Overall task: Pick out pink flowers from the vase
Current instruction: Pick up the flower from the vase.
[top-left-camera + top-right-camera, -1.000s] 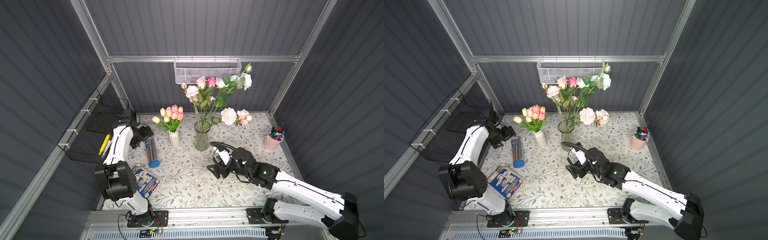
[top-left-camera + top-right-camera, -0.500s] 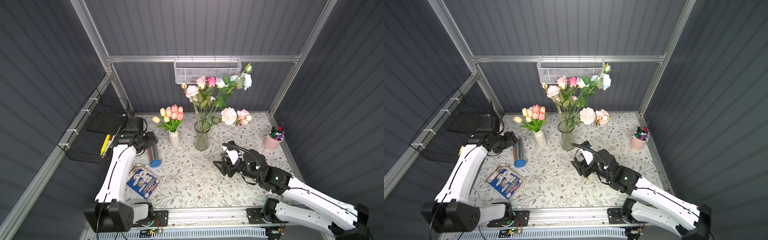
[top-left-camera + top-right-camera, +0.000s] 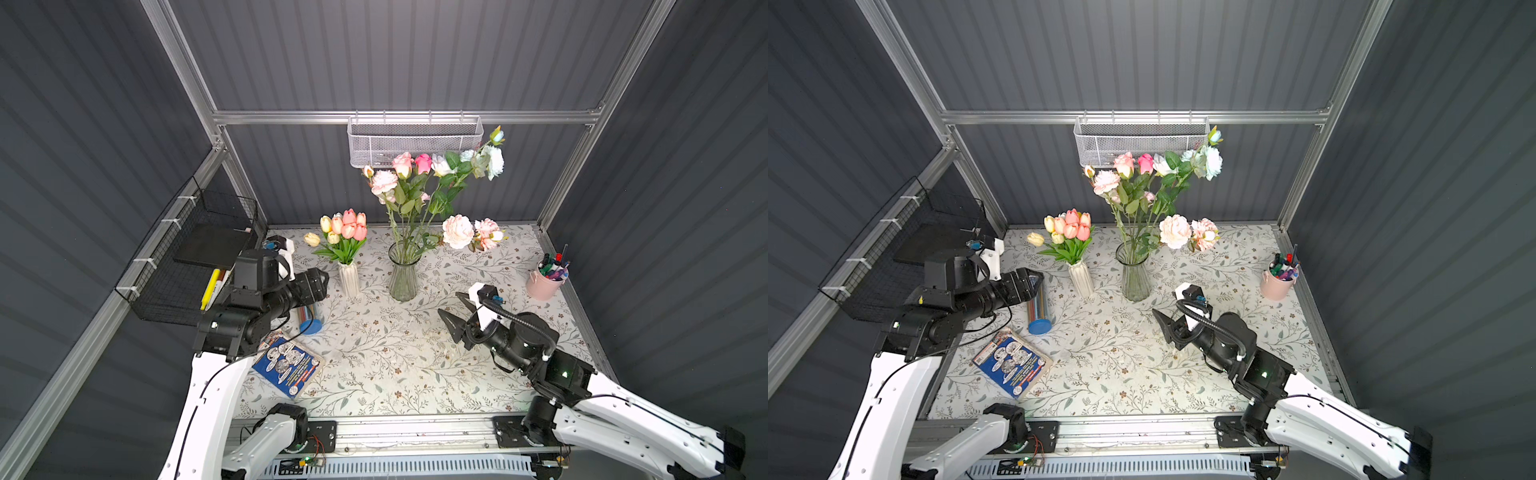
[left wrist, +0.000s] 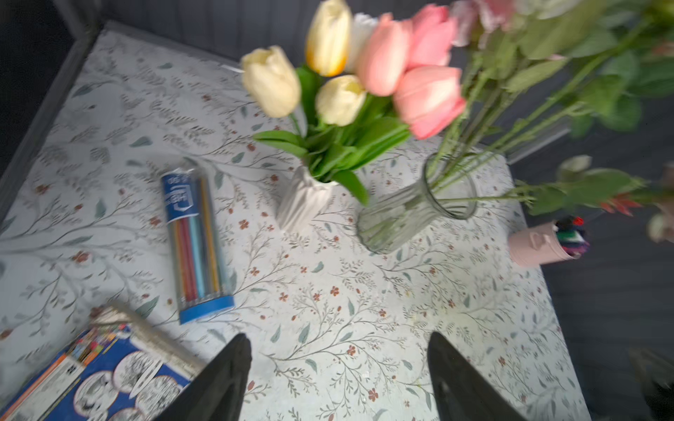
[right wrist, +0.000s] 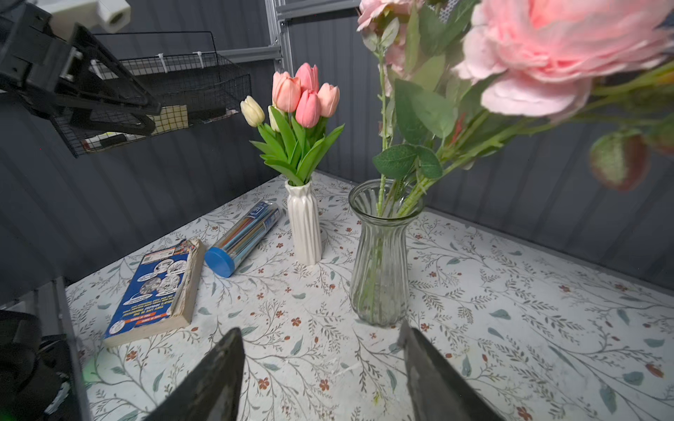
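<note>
While the right pincer (image 5: 319,330) hangs high over the flowered tablecloth (image 5: 510,310) with its jaws spread wide and nothing between them, the ribbed glass vase (image 5: 379,255) stands just ahead of it, near the fingertips but apart from them. The pink flowers (image 3: 1106,181) rise from that vase on long green stems. A pale pink peony (image 5: 547,47) leans out on the pincer's side, higher than the jaws, with a second peony (image 3: 486,232) beside it. Higher up, beyond the vase, sit a pale pink rose (image 3: 403,163) and a hot-pink rose (image 3: 423,163). White and pale blue roses (image 3: 492,160) top the same bunch.

The left pincer (image 4: 338,334) is likewise open and empty, raised above the table. Below and ahead of it lies a tube of coloured pencils (image 4: 197,240), and nearer its own arm a blue book (image 4: 91,379). Further ahead stands a white ribbed vase (image 4: 306,200), upright, holding coral-pink tulips (image 4: 419,80) and yellow tulips (image 4: 270,80). It is just beside the glass vase and not touching it. Past both vases from the left pincer, a pink cup of pens (image 4: 536,248) sits near the table's edge. Farthest from both pincers, a silver mesh basket (image 3: 415,141) hangs on the back rail
</note>
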### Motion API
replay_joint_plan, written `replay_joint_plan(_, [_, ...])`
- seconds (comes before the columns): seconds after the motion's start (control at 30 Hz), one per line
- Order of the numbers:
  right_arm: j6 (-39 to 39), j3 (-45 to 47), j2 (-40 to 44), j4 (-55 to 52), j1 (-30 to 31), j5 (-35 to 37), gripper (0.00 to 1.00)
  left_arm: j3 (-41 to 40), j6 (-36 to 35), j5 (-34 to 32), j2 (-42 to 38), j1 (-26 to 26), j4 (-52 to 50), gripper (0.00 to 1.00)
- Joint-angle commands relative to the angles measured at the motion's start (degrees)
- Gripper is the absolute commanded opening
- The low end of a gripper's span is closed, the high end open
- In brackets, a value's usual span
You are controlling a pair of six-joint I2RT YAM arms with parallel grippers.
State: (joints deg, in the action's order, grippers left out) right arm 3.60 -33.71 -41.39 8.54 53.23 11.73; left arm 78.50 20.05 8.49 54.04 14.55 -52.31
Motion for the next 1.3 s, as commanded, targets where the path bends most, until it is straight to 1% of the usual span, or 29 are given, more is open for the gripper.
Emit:
replay_joint_plan(0.0, [-3.3, 1.4, -5.2, 14.0, -0.2, 4.1, 0.73, -2.9, -5.4, 13.2, -1.1, 2.8, 11.4, 0.82])
replay_joint_plan(0.03, [-3.6, 2.3, -7.1, 17.8, -0.3, 4.2, 0.73, -4.1, -5.7, 14.8, -1.3, 3.8, 14.5, 0.83])
replay_joint_plan(0.1, [-4.4, 5.9, -12.9, 32.9, -1.6, 3.7, 0.71, -7.1, -6.8, 20.4, -1.6, 5.6, 21.6, 0.83])
replay_joint_plan(0.17, [-4.1, 6.9, -19.2, 43.2, -3.2, 4.6, 0.7, -9.9, -6.9, 22.0, -1.6, 7.1, 27.5, 0.82])
replay_joint_plan(0.23, [-2.4, 6.1, -24.8, 48.5, -5.1, 4.3, 0.69, -13.8, -6.7, 23.6, -2.0, 8.6, 34.9, 0.81])
replay_joint_plan(0.3, [-2.4, 4.6, -31.4, 53.4, -6.2, 4.8, 0.68, -18.9, -7.1, 24.1, -2.9, 10.1, 42.8, 0.79])
replay_joint_plan(0.37, [-2.5, 3.2, -35.8, 56.4, -7.2, 4.4, 0.67, -23.6, -7.7, 24.2, -4.1, 10.6, 49.1, 0.77])
replay_joint_plan(0.4, [-2.6, 2.5, -37.7, 57.5, -7.6, 4.4, 0.66, -26.1, -8.2, 25.0, -4.9, 10.8, 52.5, 0.74])
replay_joint_plan(0.5, [-2.6, 1.2, -41.7, 60.2, -8.9, 4.0, 0.62, -31.6, -10.4, 26.3, -7.1, 11.8, 59.1, 0.71])
replay_joint_plan(0.57, [-3.0, 0.3, -43.5, 60.9, -9.8, 2.7, 0.55, -34.7, -11.5, 27.2, -8.4, 12.6, 62.2, 0.7])
replay_joint_plan(0.67, [-2.6, -0.4, -46.0, 63.1, -11.1, 2.1, 0.49, -38.1, -12.9, 28.8, -9.5, 13.3, 64.2, 0.71])
replay_joint_plan(0.83, [-1.3, -1.9, -48.4, 65.9, -13.4, -1.0, 0.48, -42.4, -14.5, 30.8, -11.4, 14.7, 66.4, 0.74])
replay_joint_plan(0.97, [-1.4, -3.5, -49.0, 65.3, -13.5, -3.8, 0.48, -42.9, -16.3, 30.8, -11.5, 15.6, 65.7, 0.75])
replay_joint_plan(1.17, [-0.2, -5.4, -51.3, 65.5, -14.1, -3.3, 0.47, -42.9, -19.1, 29.9, -12.3, 16.6, 63.5, 0.75])
replay_joint_plan(1.27, [0.3, -6.8, -52.8, 65.5, -14.7, -3.4, 0.45, -43.0, -19.5, 29.4, -12.6, 16.8, 63.0, 0.75])
